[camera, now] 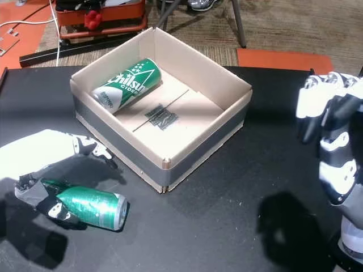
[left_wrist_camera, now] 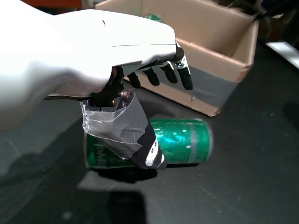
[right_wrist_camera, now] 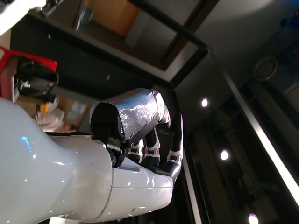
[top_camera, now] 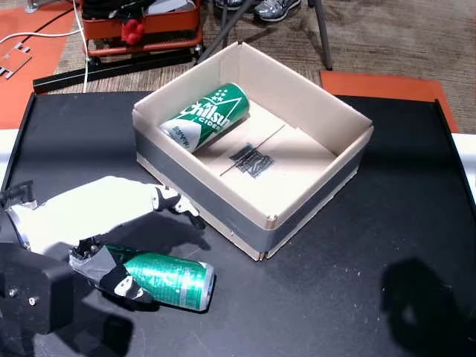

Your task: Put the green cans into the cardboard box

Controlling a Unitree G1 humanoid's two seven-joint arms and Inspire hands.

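Observation:
One green can (top_camera: 175,281) (camera: 93,207) (left_wrist_camera: 182,142) lies on its side on the black table (top_camera: 357,282), near the front left. My left hand (top_camera: 97,216) (camera: 39,153) (left_wrist_camera: 93,51) hovers over its rear end, open, fingers stretched toward the cardboard box (top_camera: 223,212) (camera: 130,158) (left_wrist_camera: 219,60); the taped thumb rests against the can's side. A second green can (top_camera: 207,115) (camera: 126,85) lies inside the box at its far left corner. My right hand (camera: 332,124) (right_wrist_camera: 135,135) is raised at the table's right, fingers loosely bent, holding nothing.
The box stands turned at an angle in the table's middle, its near corner close to the loose can. Beyond the far table edge are a red equipment case (top_camera: 141,26), cables, metal legs and a person's shoes (top_camera: 275,9). Orange mats (top_camera: 387,85) lie on the floor.

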